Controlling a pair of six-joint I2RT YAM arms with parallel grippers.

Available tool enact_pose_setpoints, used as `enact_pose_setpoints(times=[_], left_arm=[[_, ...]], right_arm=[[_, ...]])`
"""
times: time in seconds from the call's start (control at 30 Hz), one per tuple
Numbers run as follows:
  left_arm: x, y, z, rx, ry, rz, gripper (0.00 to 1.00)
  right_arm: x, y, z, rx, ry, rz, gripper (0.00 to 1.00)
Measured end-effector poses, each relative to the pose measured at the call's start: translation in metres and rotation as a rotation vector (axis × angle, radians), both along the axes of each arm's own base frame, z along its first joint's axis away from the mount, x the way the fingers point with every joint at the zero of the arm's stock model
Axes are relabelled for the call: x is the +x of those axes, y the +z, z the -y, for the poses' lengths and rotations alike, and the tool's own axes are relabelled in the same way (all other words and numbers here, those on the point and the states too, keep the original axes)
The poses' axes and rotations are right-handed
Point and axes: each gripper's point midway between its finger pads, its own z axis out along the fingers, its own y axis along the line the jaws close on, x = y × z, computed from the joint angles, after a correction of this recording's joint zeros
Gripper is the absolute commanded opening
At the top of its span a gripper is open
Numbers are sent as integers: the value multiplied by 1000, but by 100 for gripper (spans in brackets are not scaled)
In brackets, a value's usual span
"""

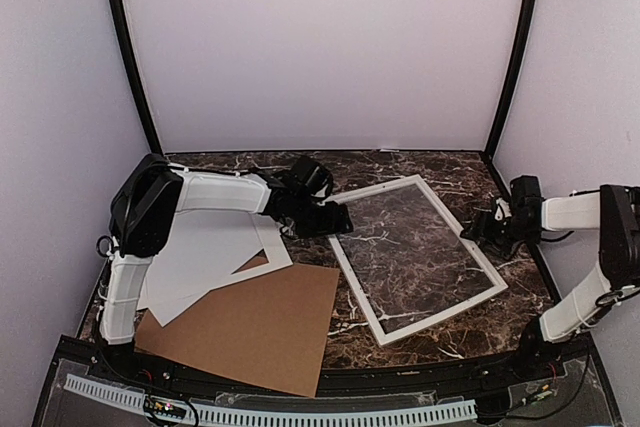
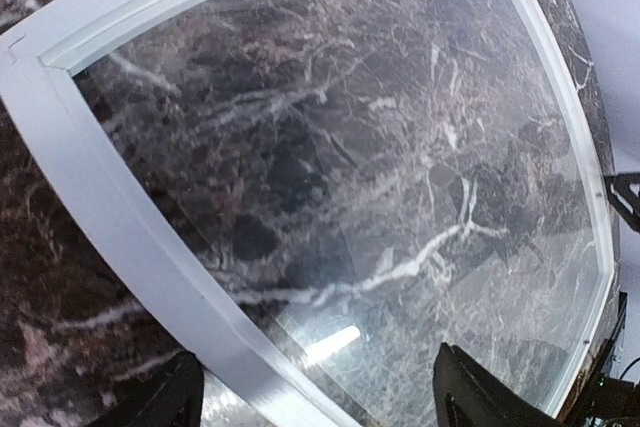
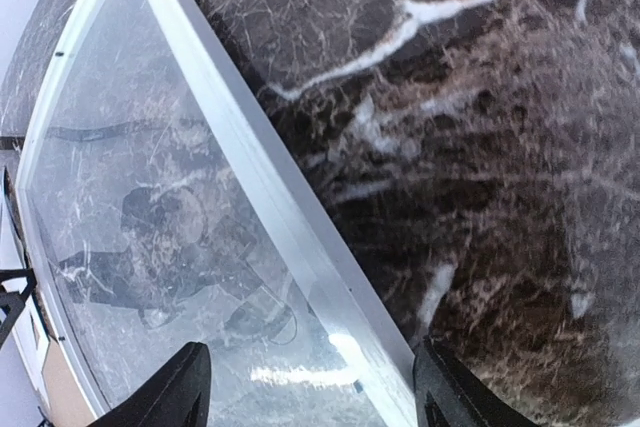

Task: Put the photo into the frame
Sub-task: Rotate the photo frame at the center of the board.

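Currently left fingers (image 2: 480, 397) and right fingers (image 3: 170, 392) spread wide, astride thin white rails of glassy rectangular frame (image 2: 130, 207).

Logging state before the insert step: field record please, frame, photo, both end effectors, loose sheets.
frame: flat on marble table, centre-right, skewed
photo: not visible in any view
left end effector: open, straddling frame's left rail
right end effector: open, straddling frame's right rail
cardboard sheet: near-left, flat
white sheets: overlapping cardboard's far edge
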Motion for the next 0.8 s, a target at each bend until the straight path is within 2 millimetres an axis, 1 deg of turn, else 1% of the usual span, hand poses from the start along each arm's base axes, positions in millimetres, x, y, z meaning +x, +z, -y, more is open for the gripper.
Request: enact_pose_setpoints(times=[0.03, 0.07, 0.1, 0.2, 0.33, 0.43, 0.5, 0.67, 0.8], left_arm=[[7, 0, 1, -1, 4, 7, 75], [12, -1, 1, -1, 6, 13, 73], [17, -1, 2, 0, 10, 18, 70], [33, -3, 3, 13, 17, 38, 63], [45, -11, 6, 35, 10, 55, 55], [50, -12, 7, 54, 1, 72, 52], [53, -13, 5, 62, -1, 81, 50], [57, -14, 1, 78, -12, 98, 48], [58, -14, 0, 84, -22, 105, 47]], right_arm=[[-8, -1, -1, 10, -15, 0, 68], [-13, -1, -2, 20, -28, 0, 67], [-18, -2, -3, 26, -37, 0, 67], [-28, -3, -7, 47, -62, 7, 65], [-41, -7, -12, 73, -71, -7, 56], [-45, -8, -13, 75, -70, -14, 47], [-50, -9, -13, 74, -68, -27, 42], [-59, -7, -18, 77, -36, -37, 36], [-62, -7, -20, 70, -18, -41, 32]])
